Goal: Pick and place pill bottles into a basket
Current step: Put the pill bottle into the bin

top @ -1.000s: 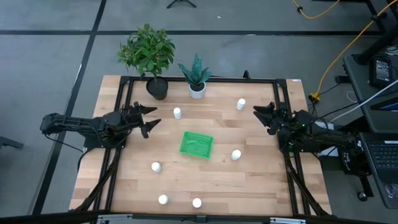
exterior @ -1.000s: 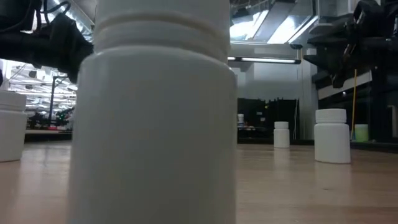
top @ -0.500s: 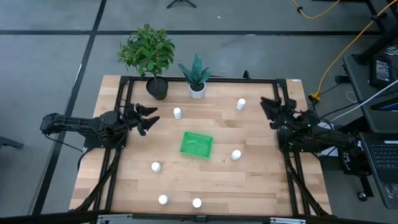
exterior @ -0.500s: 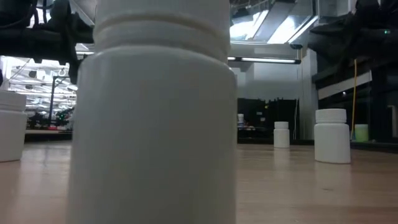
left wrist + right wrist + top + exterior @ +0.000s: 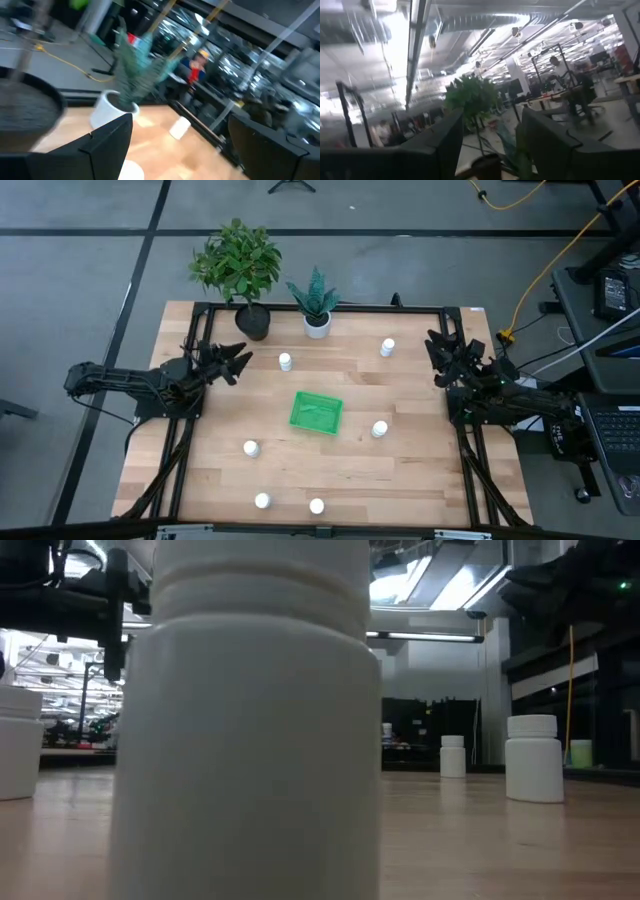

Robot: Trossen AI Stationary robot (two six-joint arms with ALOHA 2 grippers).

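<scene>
Left gripper open, empty, well above the table, left of one pill bottle. Right gripper open, empty, near another bottle. Basket lies between both grippers, toward the table front, holding no bottles.

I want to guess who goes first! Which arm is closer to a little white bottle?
Probably the left: its open end effector points at the small white round-capped pill bottle. The right end effector, also open, sits farther from its nearest bottle.
</scene>
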